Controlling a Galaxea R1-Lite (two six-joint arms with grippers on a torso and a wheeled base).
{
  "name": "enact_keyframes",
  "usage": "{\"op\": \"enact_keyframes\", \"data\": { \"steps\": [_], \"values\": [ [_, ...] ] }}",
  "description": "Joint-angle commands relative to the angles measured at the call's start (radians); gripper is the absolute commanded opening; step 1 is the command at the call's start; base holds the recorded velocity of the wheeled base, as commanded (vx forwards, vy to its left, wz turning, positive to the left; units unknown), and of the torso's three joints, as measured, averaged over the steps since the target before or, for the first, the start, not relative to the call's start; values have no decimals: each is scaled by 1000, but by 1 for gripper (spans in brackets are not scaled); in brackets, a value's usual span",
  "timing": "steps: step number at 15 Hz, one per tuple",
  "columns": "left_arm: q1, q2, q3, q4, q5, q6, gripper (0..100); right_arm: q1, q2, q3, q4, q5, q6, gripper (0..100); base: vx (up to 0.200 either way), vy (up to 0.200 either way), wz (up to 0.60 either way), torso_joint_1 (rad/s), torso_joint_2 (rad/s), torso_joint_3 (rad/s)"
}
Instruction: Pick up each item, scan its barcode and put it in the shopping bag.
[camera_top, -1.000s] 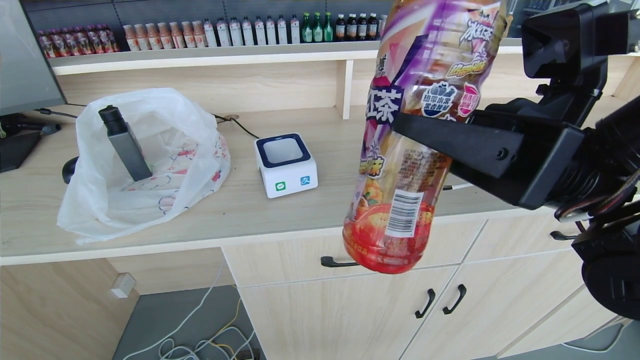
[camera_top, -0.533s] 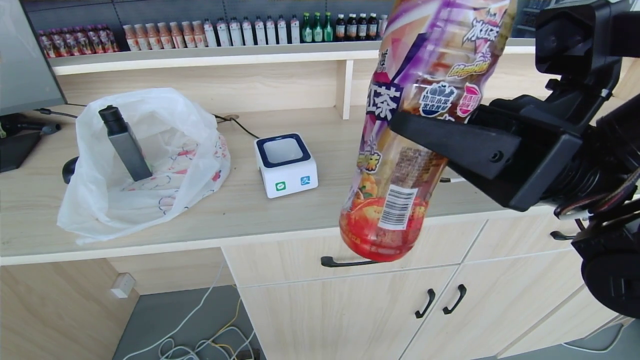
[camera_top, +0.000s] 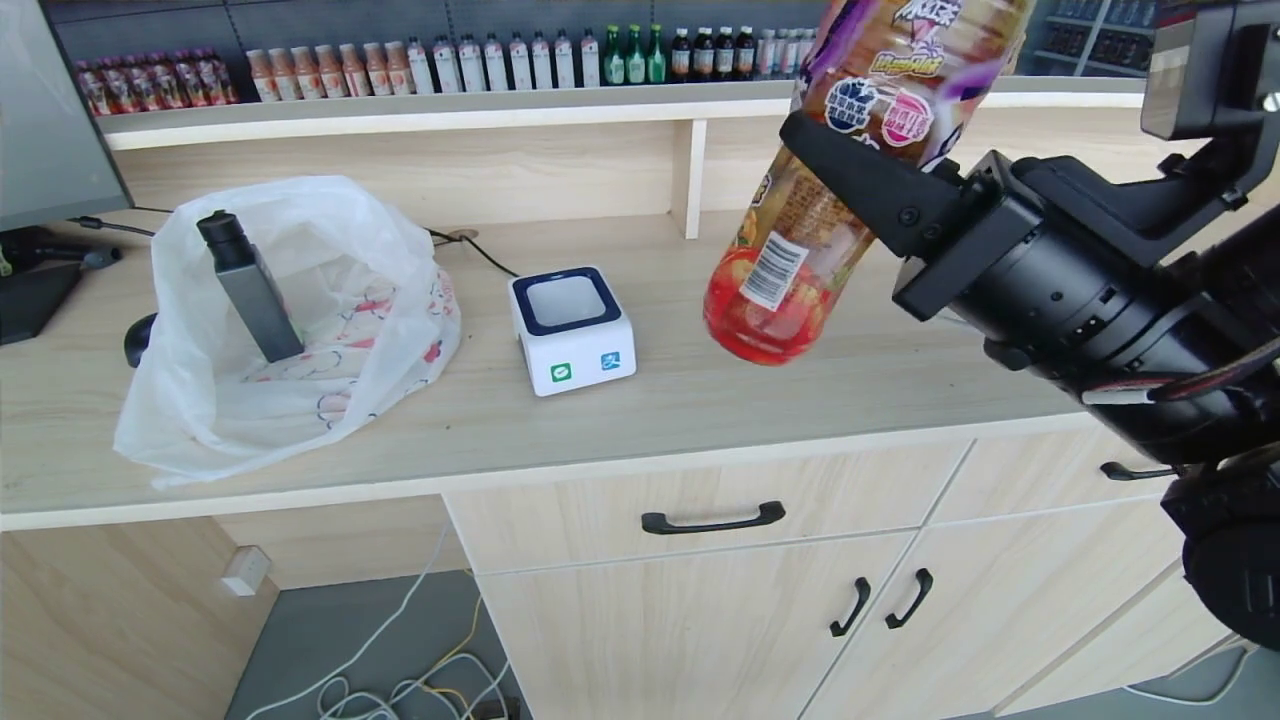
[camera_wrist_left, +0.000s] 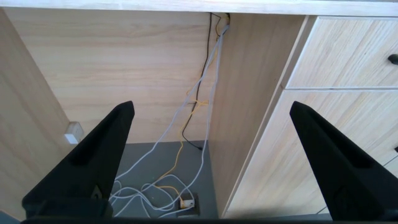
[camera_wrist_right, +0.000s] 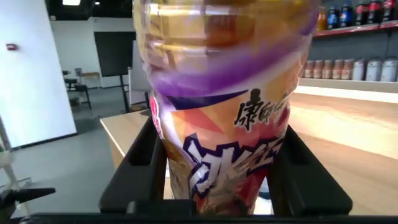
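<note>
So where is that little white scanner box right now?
In the head view the scanner box sits on the counter, between the shopping bag on its left and the bottle held up on its right.

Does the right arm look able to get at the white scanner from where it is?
Probably yes. The right gripper holds the bottle above the counter, to the right of the scanner, and the stretch of counter between them is bare.
</note>
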Motion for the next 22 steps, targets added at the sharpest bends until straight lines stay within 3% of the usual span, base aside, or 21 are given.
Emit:
{"op": "enact_keyframes", "data": {
  "steps": [1, 4, 5, 14, 22],
  "values": [
    [0, 0, 0, 0, 0, -1, 100, 43, -16, 41, -2, -172, -67, 0, 0, 0, 0, 0, 0, 0],
    [0, 0, 0, 0, 0, -1, 100, 24, -16, 80, -6, -474, -153, 0, 0, 0, 0, 0, 0, 0],
    [0, 0, 0, 0, 0, -1, 100, 24, -16, 83, -8, -512, -161, 0, 0, 0, 0, 0, 0, 0],
    [2, 0, 0, 0, 0, -1, 100, -14, 13, 126, -54, -468, -214, 0, 0, 0, 0, 0, 0, 0],
    [2, 0, 0, 0, 0, -1, 100, -17, 24, 93, -69, -471, -234, 0, 0, 200, 0, 6, 4, -1]
  ]
}}
